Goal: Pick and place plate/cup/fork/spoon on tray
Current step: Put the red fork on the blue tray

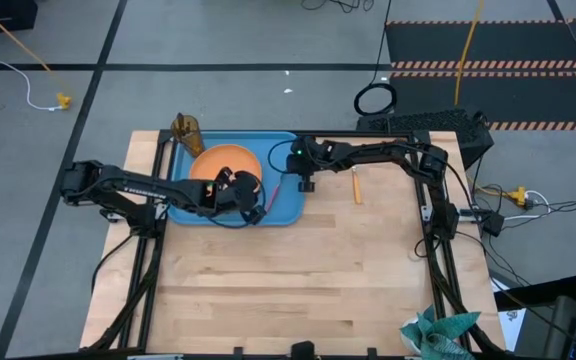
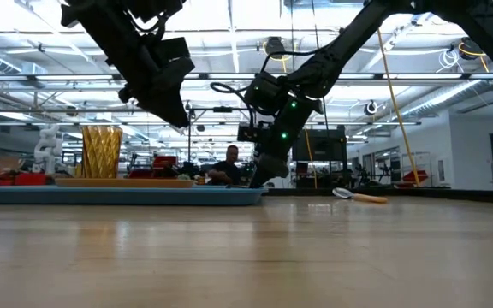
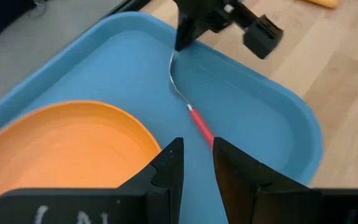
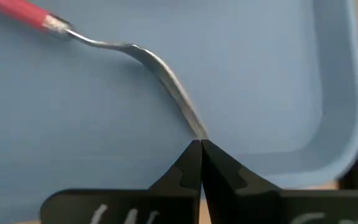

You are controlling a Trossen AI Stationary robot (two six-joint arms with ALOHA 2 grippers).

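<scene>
The light-blue tray (image 1: 286, 205) lies at the table's far left. The orange plate (image 1: 223, 162) lies flat on it, and the amber cup (image 1: 186, 130) stands at its far left corner. My right gripper (image 1: 306, 184) is low at the tray's right rim, shut on the fork (image 3: 199, 126). The fork's red handle points across the tray floor toward the tray's near edge. My left gripper (image 3: 196, 158) hangs above the tray beside the plate, fingers a little apart and empty, well above the fork's handle. The orange-handled spoon (image 1: 356, 186) lies on the wood to the right of the tray. My right gripper pinches the fork's metal tine end (image 4: 194, 129) between its two fingertips, only at their free ends. The fingers slant down from the table's right side, at an angle to the fork. The fork reaches out low over the tray floor; whether its handle (image 4: 17, 11) touches the tray, I cannot tell.
A teal cloth (image 1: 438, 330) lies at the table's near right corner. A black box (image 1: 438, 125) stands at the far right edge. Bare wood fills the near half of the table. A person (image 2: 229, 167) shows far behind the table in the low view.
</scene>
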